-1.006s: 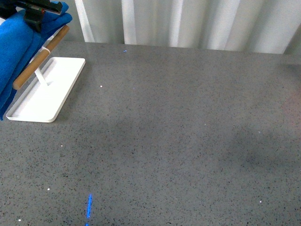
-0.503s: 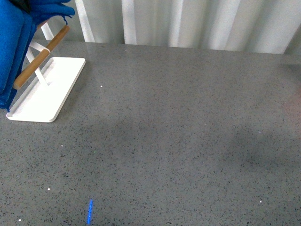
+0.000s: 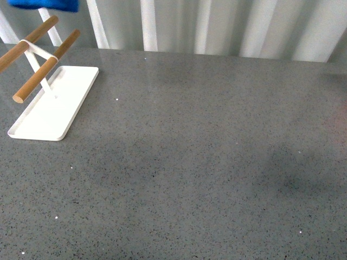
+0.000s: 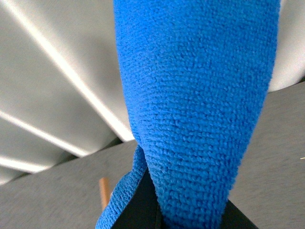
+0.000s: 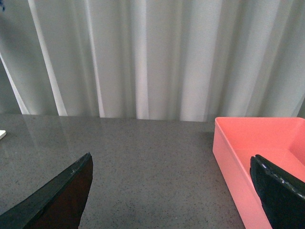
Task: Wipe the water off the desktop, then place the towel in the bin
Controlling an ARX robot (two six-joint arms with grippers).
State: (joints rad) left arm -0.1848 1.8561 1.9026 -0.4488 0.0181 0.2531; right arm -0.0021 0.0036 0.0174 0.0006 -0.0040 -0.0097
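Observation:
The blue towel (image 3: 46, 4) shows only as a strip at the top left edge of the front view, above the rack. In the left wrist view the towel (image 4: 195, 95) fills most of the picture, hanging in thick folds, with my left gripper (image 4: 190, 220) shut on it; a black finger (image 4: 140, 210) shows beside the cloth. Over the grey speckled desktop (image 5: 143, 157) my right gripper (image 5: 171, 200) stands open with nothing between its fingers. The pink bin (image 5: 257, 143) sits by its right finger. Water is not discernible in any view.
A white tray (image 3: 54, 111) with a rack of two wooden bars (image 3: 46, 67) stands at the far left of the desktop (image 3: 206, 151). White curtains (image 3: 227, 24) hang behind the far edge.
The towel has risen off the wooden bars and almost out of the top of the front view. The rack now stands bare, and the blue glint low on the desktop is gone.

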